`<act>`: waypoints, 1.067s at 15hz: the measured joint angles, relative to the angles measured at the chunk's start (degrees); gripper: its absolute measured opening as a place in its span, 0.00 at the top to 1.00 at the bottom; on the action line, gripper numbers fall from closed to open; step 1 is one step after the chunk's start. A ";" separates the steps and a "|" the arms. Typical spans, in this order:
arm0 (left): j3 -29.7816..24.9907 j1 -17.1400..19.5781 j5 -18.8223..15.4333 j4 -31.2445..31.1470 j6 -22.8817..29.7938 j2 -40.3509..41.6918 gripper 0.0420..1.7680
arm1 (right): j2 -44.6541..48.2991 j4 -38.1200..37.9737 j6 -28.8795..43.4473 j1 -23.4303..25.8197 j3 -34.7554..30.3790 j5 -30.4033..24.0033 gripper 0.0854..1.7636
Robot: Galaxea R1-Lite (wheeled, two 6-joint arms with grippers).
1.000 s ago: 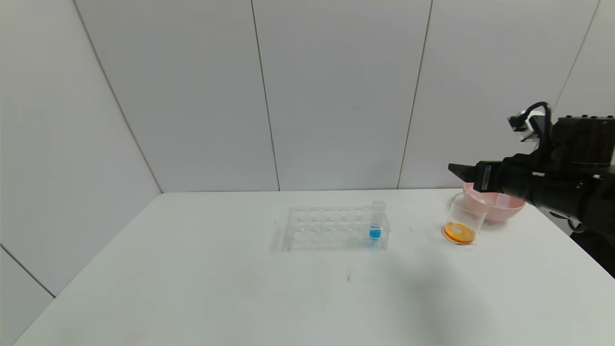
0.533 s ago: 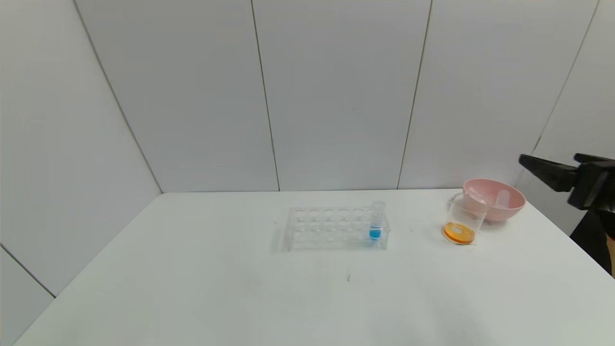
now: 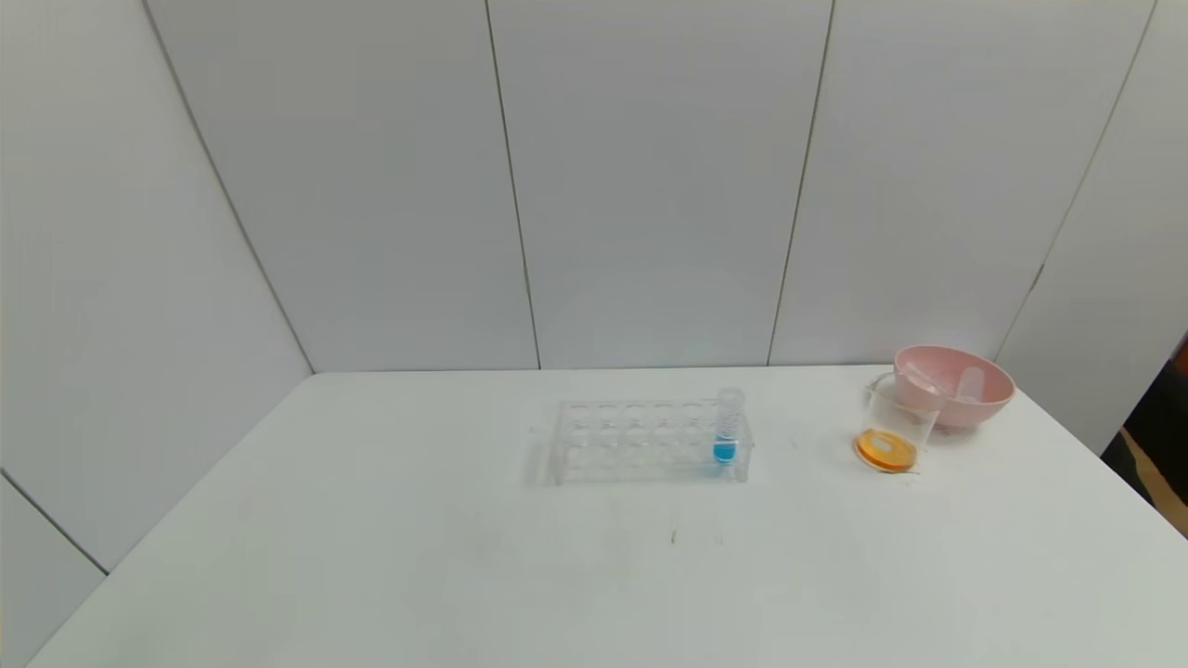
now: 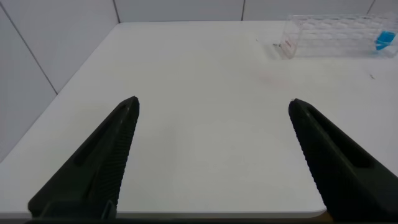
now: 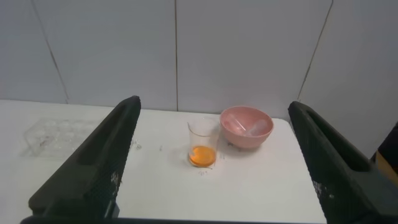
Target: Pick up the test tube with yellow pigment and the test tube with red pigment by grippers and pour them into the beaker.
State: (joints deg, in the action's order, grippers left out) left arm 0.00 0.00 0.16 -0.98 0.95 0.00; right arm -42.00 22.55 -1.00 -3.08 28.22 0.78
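Note:
The beaker [image 3: 896, 425] stands at the table's right rear with orange liquid in its bottom; it also shows in the right wrist view [image 5: 203, 142]. Two clear empty tubes [image 3: 968, 382] lie in the pink bowl [image 3: 956, 408] just behind it. No tube with yellow or red liquid shows. My right gripper [image 5: 214, 102] is open and empty, drawn back from the beaker and out of the head view. My left gripper [image 4: 213, 101] is open and empty above the table's near left part, also out of the head view.
A clear tube rack [image 3: 640, 443] stands mid-table with one blue-liquid tube [image 3: 727, 431] at its right end; it also shows in the left wrist view [image 4: 336, 34]. The table's right edge runs close to the bowl.
My right arm has pulled back from above the bowl and beaker to the right and left the head view. The beaker, bowl and rack have not moved.

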 joint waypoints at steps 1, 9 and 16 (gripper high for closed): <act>0.00 0.00 0.00 0.00 -0.02 0.00 0.03 | 4.71 -3.56 -0.39 0.09 -0.35 0.00 0.04; 0.00 0.00 -0.02 0.00 0.00 0.00 0.03 | 35.66 -21.65 -3.13 2.18 -2.78 -0.02 0.04; 0.00 0.00 0.02 0.00 0.00 0.00 0.03 | 41.79 -11.75 -1.40 2.57 -22.38 -0.10 0.04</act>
State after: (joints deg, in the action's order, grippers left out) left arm 0.00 0.00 0.18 -0.98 0.95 0.00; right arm -0.21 10.80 -2.40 -0.51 5.84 0.68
